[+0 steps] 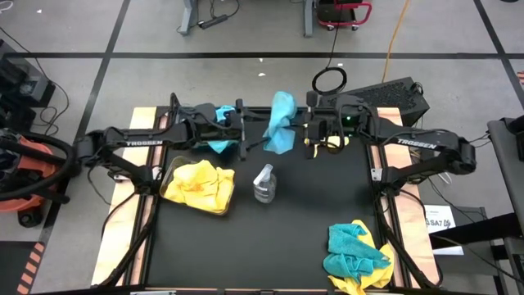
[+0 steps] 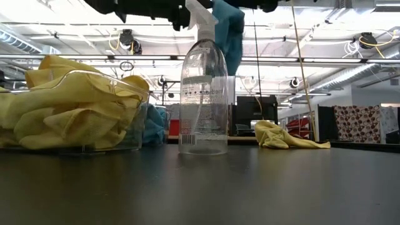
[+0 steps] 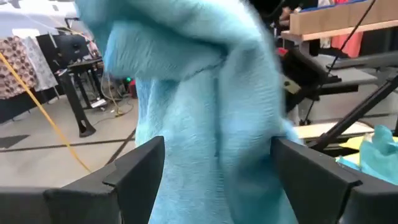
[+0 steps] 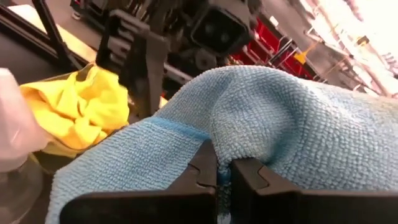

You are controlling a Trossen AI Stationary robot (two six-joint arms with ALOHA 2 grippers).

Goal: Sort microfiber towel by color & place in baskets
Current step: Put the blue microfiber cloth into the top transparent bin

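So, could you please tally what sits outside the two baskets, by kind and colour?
Teal-blue fuzzy microfiber towels: 2, one lifted, one lying crumpled
Bright yellow fuzzy microfiber towels: 2
Clear plastic spray bottles: 1
Total: 5

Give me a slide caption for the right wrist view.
Right end effector shut on a blue towel, with yellow towels and the left end effector beyond.

Your work surface is a black matte table (image 1: 286,213). On it stand a clear plastic spray bottle (image 1: 264,183), a clear tub of yellow towels (image 1: 198,185), and a teal-and-yellow towel pile (image 1: 357,256).
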